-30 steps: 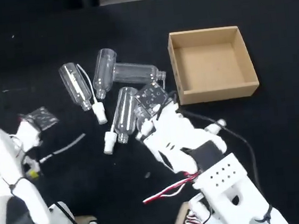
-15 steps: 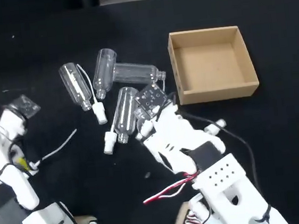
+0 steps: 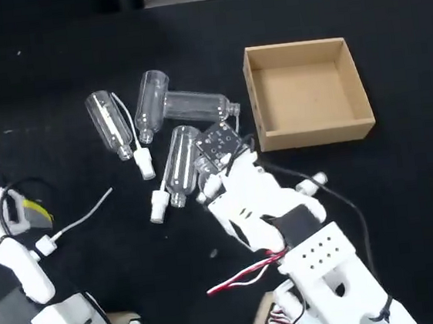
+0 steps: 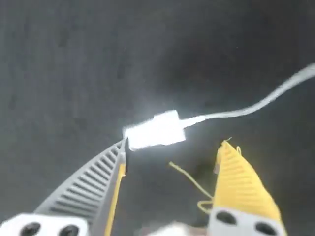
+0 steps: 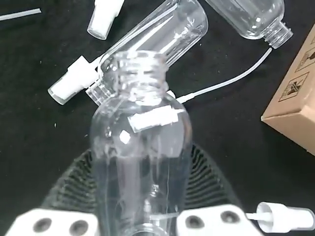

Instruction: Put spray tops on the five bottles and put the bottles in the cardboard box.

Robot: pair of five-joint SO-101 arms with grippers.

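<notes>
Your left gripper [image 4: 174,147] is wide open, spray top [image 4: 155,130] just past its tips, lying jaw to jaw. Right gripper [image 5: 142,182] holds a capless bottle [image 5: 142,128].

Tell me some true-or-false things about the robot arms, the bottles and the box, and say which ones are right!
1. The cardboard box has nothing in it. True.
2. The left gripper is squeezing a spray top. False: it is open, and the spray top lies on the table by one fingertip.
3. The right gripper holds a bottle. True.
4. That bottle has a spray top on. False: its neck is bare.
</notes>
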